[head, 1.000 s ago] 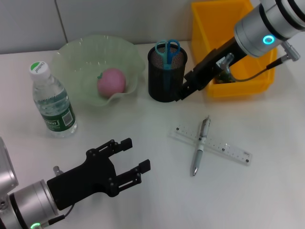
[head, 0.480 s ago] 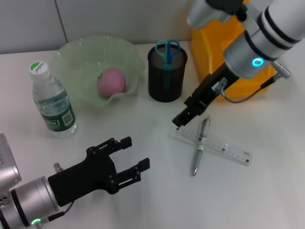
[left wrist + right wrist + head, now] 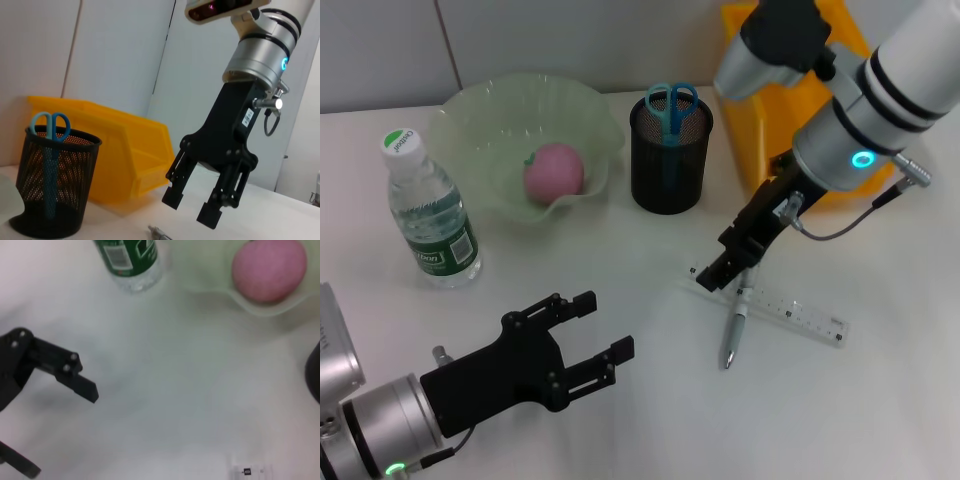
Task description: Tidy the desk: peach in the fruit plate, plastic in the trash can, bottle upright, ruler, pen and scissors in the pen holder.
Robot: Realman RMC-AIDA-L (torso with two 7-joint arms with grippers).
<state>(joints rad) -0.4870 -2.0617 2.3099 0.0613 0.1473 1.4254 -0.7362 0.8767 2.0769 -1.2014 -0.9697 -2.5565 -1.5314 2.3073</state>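
The pink peach [image 3: 554, 170] lies in the pale green fruit plate [image 3: 470, 100]. The bottle [image 3: 428, 215] stands upright at the left. Blue scissors [image 3: 671, 105] stick out of the black mesh pen holder [image 3: 670, 165]. On the desk [image 3: 620, 250] the clear ruler [image 3: 792, 313] lies with the pen [image 3: 733, 335] across it. My right gripper [image 3: 718, 273] hangs open just over the ruler's left end and the pen's upper part; the left wrist view shows this gripper [image 3: 191, 209] holding nothing. My left gripper [image 3: 605, 322] rests open at the front left. The plastic is hidden.
The yellow trash can [image 3: 742, 125] stands behind the right arm, right of the pen holder. The right wrist view shows the peach [image 3: 270, 270], the bottle [image 3: 127, 260] and the left gripper's fingers [image 3: 75, 377] over bare white tabletop.
My right gripper has come away from the pen holder and trash can, forward and down to the ruler and pen. The left arm has stayed put.
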